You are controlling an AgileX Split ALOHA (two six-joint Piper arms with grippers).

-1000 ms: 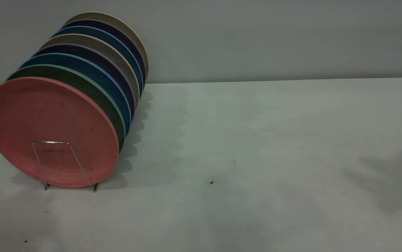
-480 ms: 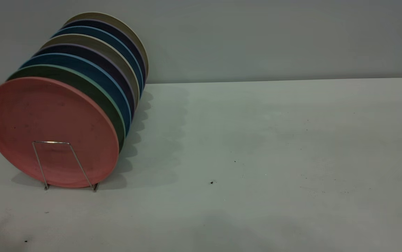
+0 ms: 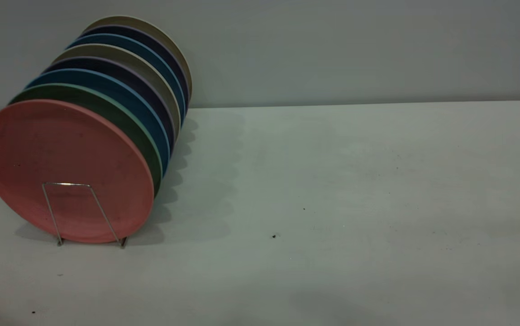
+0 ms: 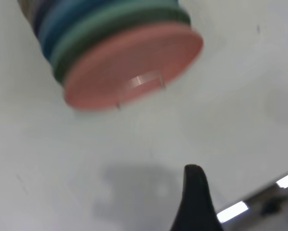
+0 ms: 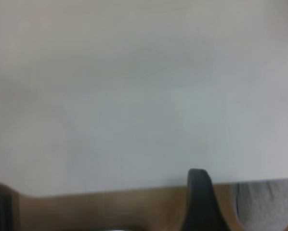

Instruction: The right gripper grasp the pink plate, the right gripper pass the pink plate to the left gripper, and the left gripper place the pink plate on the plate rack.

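The pink plate [image 3: 67,170] stands upright in the front slot of the plate rack [image 3: 72,185], behind its front wire loop and against a green plate [image 3: 119,117]. It also shows in the left wrist view [image 4: 134,65], with the wire loop [image 4: 144,82] in front of it. Neither gripper is in the exterior view. Of my left gripper only one black finger [image 4: 194,197] shows, high above the table and well away from the rack, holding nothing. Of my right gripper only one black finger [image 5: 198,202] shows, over the table's edge, holding nothing.
Behind the pink plate several more plates fill the rack: green, blue [image 3: 128,102], dark purple and beige ones. The grey table [image 3: 332,181] stretches to the right of the rack, with a few dark specks [image 3: 274,236]. A wall stands behind.
The arm shadows at the table's right side and lower left have faded but a faint one still shows in the lower left corner of the exterior view. The plates and rack have not moved.
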